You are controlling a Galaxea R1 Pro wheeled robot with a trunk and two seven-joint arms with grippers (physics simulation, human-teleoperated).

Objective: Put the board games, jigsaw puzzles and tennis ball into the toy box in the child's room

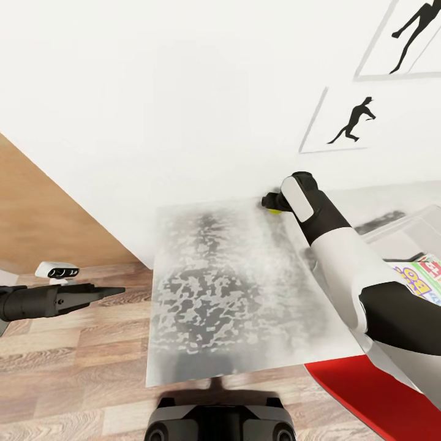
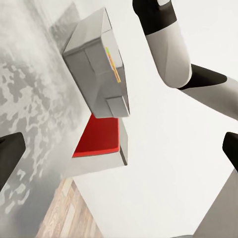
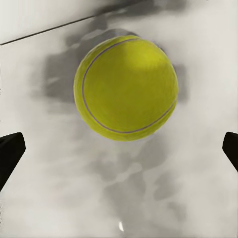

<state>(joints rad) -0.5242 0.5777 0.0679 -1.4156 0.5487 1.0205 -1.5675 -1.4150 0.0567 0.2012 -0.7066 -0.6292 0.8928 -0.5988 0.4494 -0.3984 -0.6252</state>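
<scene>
White wall backs the pale counter (image 1: 214,294), where the tennis ball (image 3: 126,88) lies at the far edge. Light, springy and apt to roll, it wants gripping across its middle. The right tool (image 1: 272,202), fingers wide, hovers over the ball.

A plain white wall (image 1: 153,79) carries two framed black silhouette pictures of athletes (image 1: 352,120). Wood-plank flooring (image 1: 67,367) in warm brown runs below, and a tan wooden panel (image 1: 43,214) stands against the wall at left.

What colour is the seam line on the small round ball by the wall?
Pale grey on the yellow-green tennis ball, clearest in the right wrist view.
</scene>
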